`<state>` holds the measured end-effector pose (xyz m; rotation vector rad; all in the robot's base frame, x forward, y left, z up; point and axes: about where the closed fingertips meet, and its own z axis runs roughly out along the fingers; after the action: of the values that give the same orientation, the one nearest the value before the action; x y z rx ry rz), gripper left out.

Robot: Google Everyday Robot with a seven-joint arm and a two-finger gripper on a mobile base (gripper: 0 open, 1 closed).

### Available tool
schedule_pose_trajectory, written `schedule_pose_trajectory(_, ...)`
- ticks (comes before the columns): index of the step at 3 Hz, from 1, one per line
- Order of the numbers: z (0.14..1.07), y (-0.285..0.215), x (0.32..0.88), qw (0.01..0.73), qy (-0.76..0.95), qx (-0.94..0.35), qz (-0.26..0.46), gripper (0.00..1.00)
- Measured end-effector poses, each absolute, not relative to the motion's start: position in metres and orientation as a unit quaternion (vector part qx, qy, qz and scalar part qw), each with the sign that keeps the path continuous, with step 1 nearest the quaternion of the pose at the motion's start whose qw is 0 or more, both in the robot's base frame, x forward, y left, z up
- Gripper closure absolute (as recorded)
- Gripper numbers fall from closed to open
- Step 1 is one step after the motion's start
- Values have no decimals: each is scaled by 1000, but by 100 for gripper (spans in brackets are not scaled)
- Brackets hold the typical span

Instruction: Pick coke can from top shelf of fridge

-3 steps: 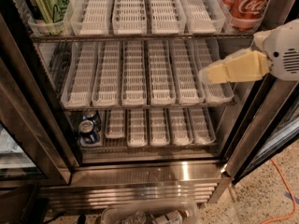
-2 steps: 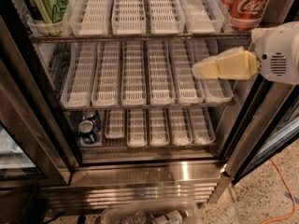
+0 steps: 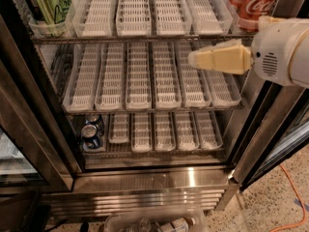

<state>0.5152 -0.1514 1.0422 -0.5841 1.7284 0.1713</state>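
The red coke can (image 3: 255, 3) stands at the right end of the top shelf (image 3: 135, 14), its white script partly visible and its top cut off by the frame edge. The fridge (image 3: 154, 180) is open, with three wire racks of white plastic lanes. My gripper (image 3: 195, 59) is cream-coloured and sticks out leftward from the white arm housing (image 3: 282, 52). It is in front of the middle rack, below and to the left of the coke can, and not touching it.
A green can (image 3: 47, 1) stands at the top shelf's left end. Small dark-blue cans (image 3: 91, 129) sit at the bottom rack's left. The dark door frame (image 3: 270, 129) runs down the right. A clear bin of bottles (image 3: 154, 224) and an orange cable (image 3: 295, 197) lie on the floor.
My gripper has moved up and to the left, from beside the middle rack's right lanes towards the top shelf's front edge. The cans have not moved.
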Motion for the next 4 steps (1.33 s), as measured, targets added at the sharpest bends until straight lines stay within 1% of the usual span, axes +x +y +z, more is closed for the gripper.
schedule_pose_trajectory(1, 1052, -156, 523, 631, 733, -251, 51, 0)
schedule_pose_trajectory(2, 1057, -178, 525, 640, 729, -243, 17, 0)
schedule_pose_trajectory(4, 1060, -182, 530, 647, 728, -226, 9, 0)
